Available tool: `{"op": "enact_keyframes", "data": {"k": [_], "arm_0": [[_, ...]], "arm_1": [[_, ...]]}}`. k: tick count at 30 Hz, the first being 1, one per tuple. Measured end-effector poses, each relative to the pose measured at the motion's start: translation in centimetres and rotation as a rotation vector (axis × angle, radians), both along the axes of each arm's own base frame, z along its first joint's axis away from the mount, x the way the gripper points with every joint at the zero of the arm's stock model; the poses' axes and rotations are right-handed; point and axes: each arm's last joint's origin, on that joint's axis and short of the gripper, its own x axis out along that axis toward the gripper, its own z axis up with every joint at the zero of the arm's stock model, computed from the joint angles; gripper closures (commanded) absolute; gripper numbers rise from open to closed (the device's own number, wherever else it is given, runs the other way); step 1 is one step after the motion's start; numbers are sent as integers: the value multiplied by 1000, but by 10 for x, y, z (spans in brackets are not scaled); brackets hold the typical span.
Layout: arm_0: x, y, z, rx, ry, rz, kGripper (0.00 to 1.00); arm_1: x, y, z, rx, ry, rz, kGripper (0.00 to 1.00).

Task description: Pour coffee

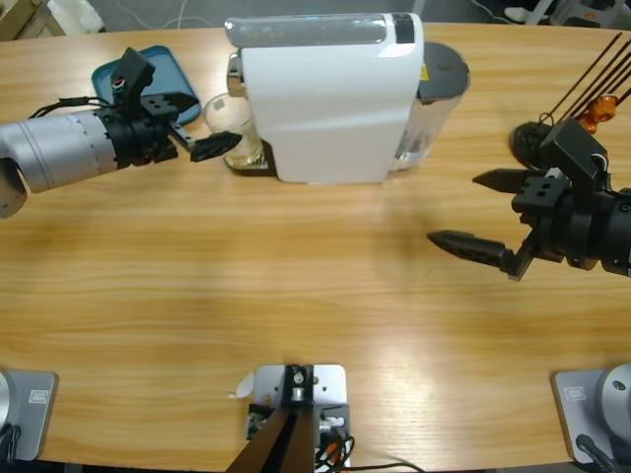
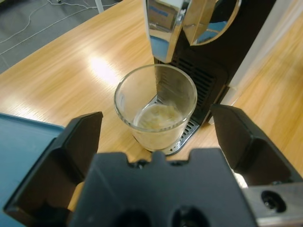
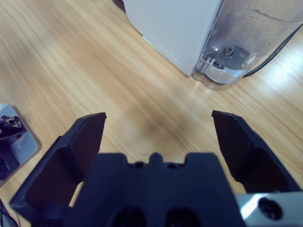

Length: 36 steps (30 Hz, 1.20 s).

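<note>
A small clear glass tumbler (image 2: 156,106) stands on the drip grate (image 2: 189,130) of the white coffee machine (image 1: 325,99), under its chrome spout (image 2: 165,23). A shallow layer of pale amber coffee (image 2: 158,118) lies in its bottom. My left gripper (image 1: 202,123) is open just short of the tumbler (image 1: 225,120), one jaw on each side, neither touching the glass. My right gripper (image 1: 454,209) hangs open over bare table at the right, holding nothing, and faces the machine's right end (image 3: 175,33).
A blue tray (image 1: 148,74) lies behind the left arm. The machine's clear water tank (image 3: 255,38) sits at its right end. A black wire stand with an orange capsule (image 1: 590,120) is at the far right edge.
</note>
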Motion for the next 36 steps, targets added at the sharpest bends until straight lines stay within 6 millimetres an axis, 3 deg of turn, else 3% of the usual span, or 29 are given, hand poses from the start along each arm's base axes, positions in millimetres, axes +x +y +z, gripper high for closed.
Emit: {"op": "enact_keyframes", "data": {"k": [17, 31, 32, 36], "arm_0": [[21, -5, -19, -7, 49, 0, 4], [42, -17, -19, -51, 46, -39, 21], [43, -17, -20, -53, 48, -39, 50], [46, -16, -22, -58, 59, -37, 457]], "arm_1": [[0, 0, 0, 0, 0, 0, 0], [0, 1, -1, -1, 5, 3, 0], [0, 1, -1, -2, 6, 3, 0], [1, 1, -1, -4, 8, 3, 0]]}}
